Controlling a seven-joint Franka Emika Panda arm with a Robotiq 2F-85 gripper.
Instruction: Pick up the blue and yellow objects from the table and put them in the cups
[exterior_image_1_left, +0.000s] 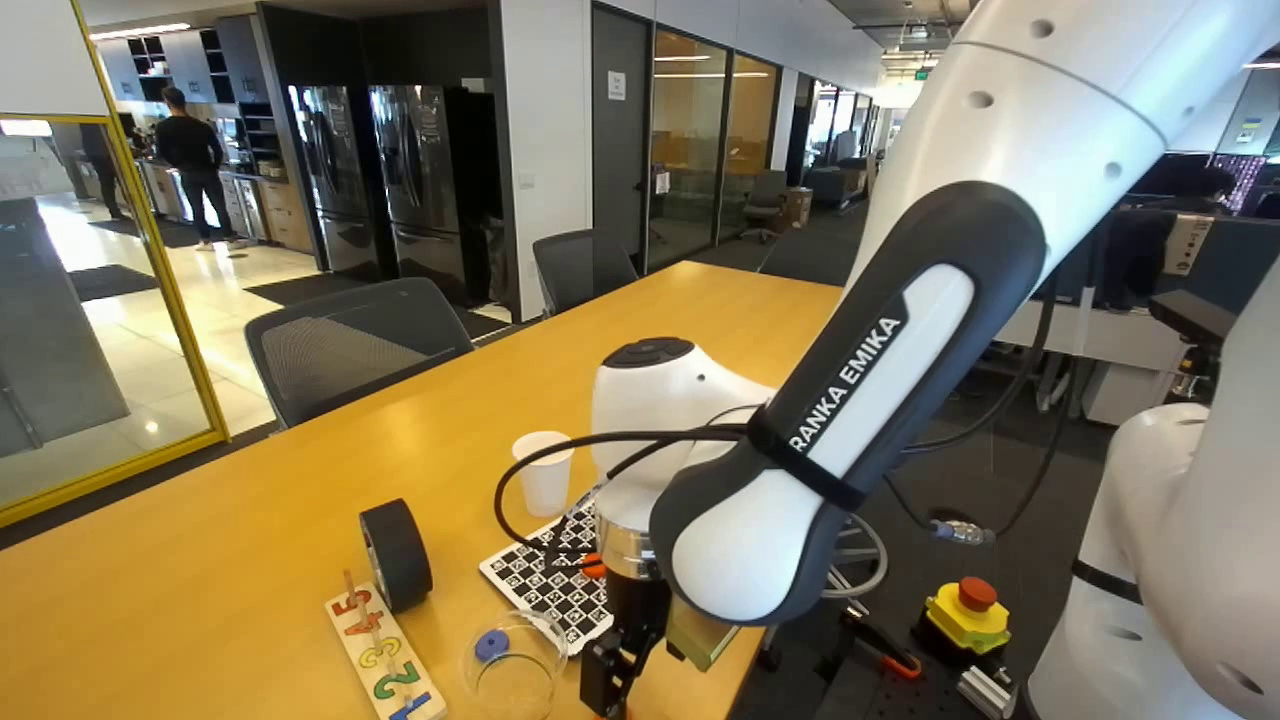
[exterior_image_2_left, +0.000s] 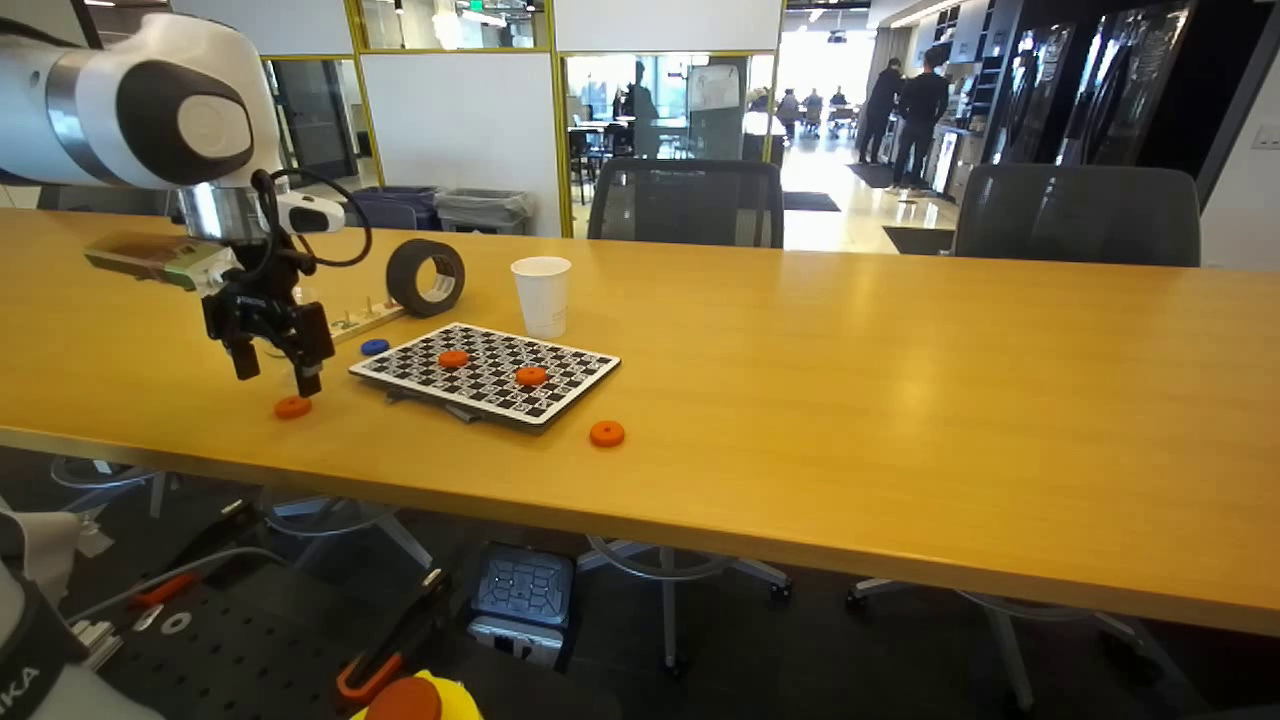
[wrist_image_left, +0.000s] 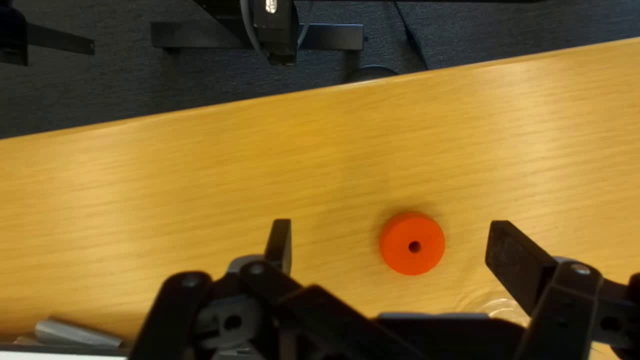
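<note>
the gripper (exterior_image_2_left: 277, 370), jaws wide apart and grasping nothing, hangs above an orange disc (wrist_image_left: 412, 244) lying near the robot-side long edge of the table (exterior_image_2_left: 900, 420). as the disc appears off-centre, toward the clear cup's (exterior_image_1_left: 515, 682) side, centring should precede a level descent and a low closure on its sides

A black roll (exterior_image_1_left: 404, 556) stands beside a numbered wooden strip (exterior_image_1_left: 383, 655), near a checkered board (exterior_image_2_left: 488, 377).

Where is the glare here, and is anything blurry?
In an exterior view, a bright patch glares on the table; in both exterior views, the pale floor shines; in the wrist view, the gripper looks dark and slightly soft toward the bottom.
</note>
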